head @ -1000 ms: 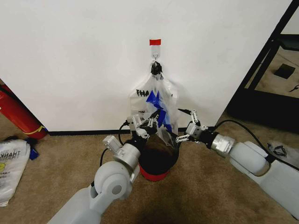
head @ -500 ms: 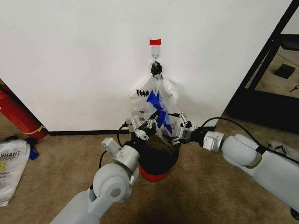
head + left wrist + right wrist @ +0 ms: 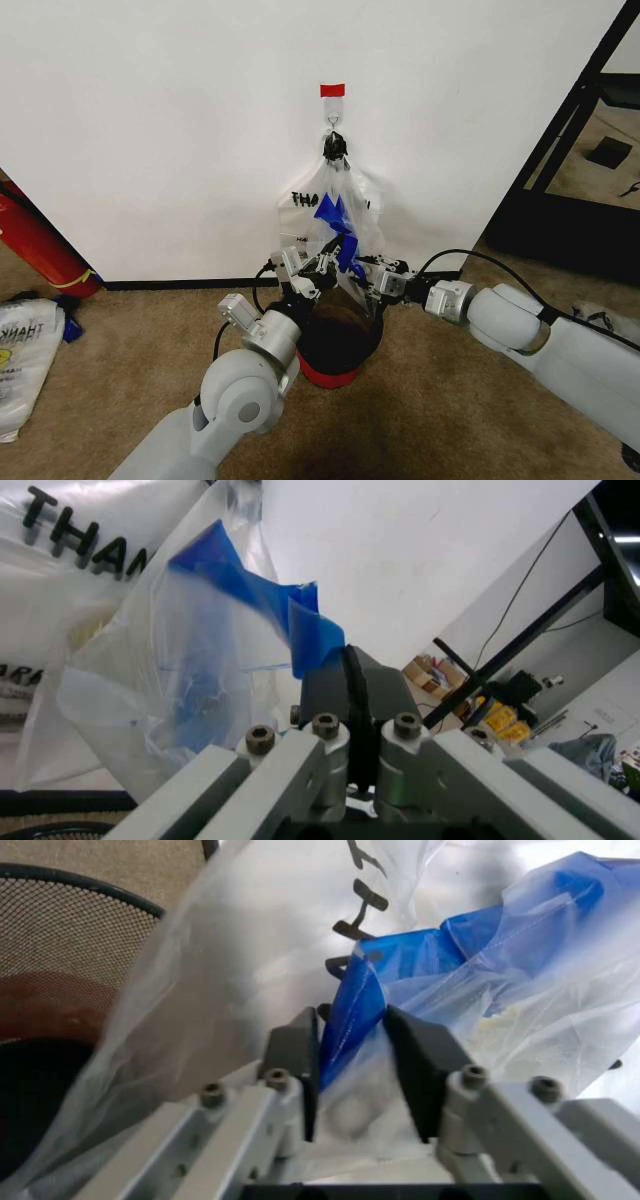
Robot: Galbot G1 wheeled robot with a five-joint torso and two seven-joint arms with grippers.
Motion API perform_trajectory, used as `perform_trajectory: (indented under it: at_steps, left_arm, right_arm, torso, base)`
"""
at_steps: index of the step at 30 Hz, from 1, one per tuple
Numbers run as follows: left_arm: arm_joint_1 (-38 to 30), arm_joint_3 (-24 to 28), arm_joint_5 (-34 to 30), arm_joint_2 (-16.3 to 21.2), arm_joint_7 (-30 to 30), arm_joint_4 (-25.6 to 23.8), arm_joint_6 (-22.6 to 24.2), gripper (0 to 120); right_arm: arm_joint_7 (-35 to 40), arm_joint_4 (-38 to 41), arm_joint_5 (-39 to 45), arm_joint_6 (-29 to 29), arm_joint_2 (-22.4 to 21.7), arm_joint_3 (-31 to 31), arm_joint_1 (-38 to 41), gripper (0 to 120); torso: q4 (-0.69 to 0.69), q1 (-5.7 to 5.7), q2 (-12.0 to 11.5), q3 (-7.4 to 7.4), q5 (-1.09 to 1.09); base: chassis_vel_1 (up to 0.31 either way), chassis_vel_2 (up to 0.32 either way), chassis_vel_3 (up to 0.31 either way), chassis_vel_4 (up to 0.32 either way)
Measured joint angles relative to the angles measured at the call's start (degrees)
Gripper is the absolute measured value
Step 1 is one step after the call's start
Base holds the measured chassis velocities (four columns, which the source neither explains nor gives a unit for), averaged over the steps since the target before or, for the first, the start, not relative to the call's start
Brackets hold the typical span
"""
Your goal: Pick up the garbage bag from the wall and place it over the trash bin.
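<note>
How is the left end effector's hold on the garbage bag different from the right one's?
The left end effector is shut on the garbage bag, pinching its blue piece. The right end effector has its fingers parted around a blue fold. Both sit at the bag's lower part, above the trash bin.

1. Our left arm reaches forward from the lower left of the head view, elbow bent, wrist angled up.
2. Our left gripper point(image 3: 322, 266) has its two dark fingers point(image 3: 335, 682) pressed flat together, with a blue strip of the garbage bag point(image 3: 180, 667) pinched at their tips.
3. Our right arm comes in from the right side, forearm stretched out low and nearly level toward the left gripper.
4. Our right gripper point(image 3: 368, 280) sits just beside the left one, its pads point(image 3: 300, 1057) parted, with a fold of the bag's blue plastic point(image 3: 350, 1024) lying between them.
</note>
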Motion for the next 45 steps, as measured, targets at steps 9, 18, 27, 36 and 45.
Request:
perform_trajectory:
  at_steps: [9, 18, 27, 36, 45]
  left_arm:
    - [1.2, -1.0, 0.2, 0.5, 0.1, -0.1, -0.1, 0]
    - [6.8, -6.3, 2.0, 1.8, 0.1, -1.5, -1.1, 0]
    - [10.9, -7.8, 3.8, 1.5, -0.4, -4.7, -1.3, 0]
    - [16.1, -9.1, 5.1, 2.3, -0.4, -8.7, -1.3, 0]
    - [24.2, -9.4, 9.4, 2.2, 0.5, -12.2, -2.5, 0]
  right_arm:
    - [3.5, 2.3, 3.7, 1.3, 0.3, 10.7, -8.5, 0]
    - [17.4, 4.0, 18.5, 9.8, 5.5, 20.7, -21.9, 0]
    - [25.9, 7.3, 35.0, 12.1, 20.4, 26.2, -30.0, 0]
    - [24.1, 10.9, 40.5, 14.5, 25.5, 32.0, -39.6, 0]
    - [20.4, 17.6, 35.4, 18.5, 26.1, 37.4, -54.7, 0]
  torso:
    - [0.03, 0.00, 0.0, 0.00, 0.02]
    - [0.05, 0.00, 0.0, -0.01, -0.05]
    - [-0.01, 0.00, 0.0, 0.00, -0.02]
    - [0.01, 0.00, 0.0, -0.01, -0.01]
    - [0.01, -0.01, 0.0, -0.01, 0.00]
  base:
    - [0.000, 0.000, 0.000, 0.000]
    - [0.000, 0.000, 0.000, 0.000]
    - [0.000, 0.000, 0.000, 0.000]
    - [0.000, 0.000, 0.000, 0.000]
    - [0.000, 0.000, 0.000, 0.000]
